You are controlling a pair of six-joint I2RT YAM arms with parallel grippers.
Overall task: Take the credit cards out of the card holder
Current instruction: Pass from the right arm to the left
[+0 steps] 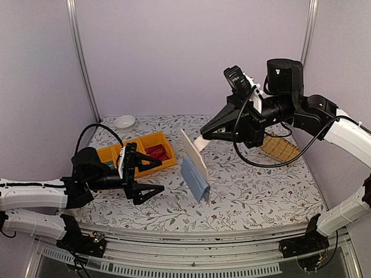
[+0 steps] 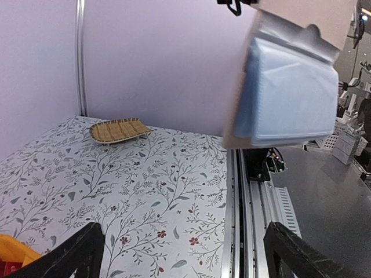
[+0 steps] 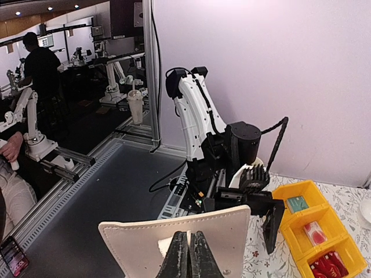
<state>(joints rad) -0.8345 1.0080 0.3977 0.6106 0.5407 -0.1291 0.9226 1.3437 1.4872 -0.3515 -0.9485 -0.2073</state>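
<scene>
Right pincer [image 3: 188, 250] pinches the card holder [image 1: 194, 174] by its cover, facing the spread left pincer [image 1: 157, 177].

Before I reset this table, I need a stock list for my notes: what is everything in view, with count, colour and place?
card holder: one, whitish cover with pale blue leaves, hanging over the table's middle.
small packets: several red in one bin, one pink in the next, one teal in the third.
yellow bins: three, yellow, in a row on the table's left side.
straw basket: one, tan, on the table's right rear.
bowl: one, white, left rear corner.
table: one, pale floral print.
left hand: one, black, open, low beside the bins.
right hand: one, black, shut on the card holder's cover.
</scene>
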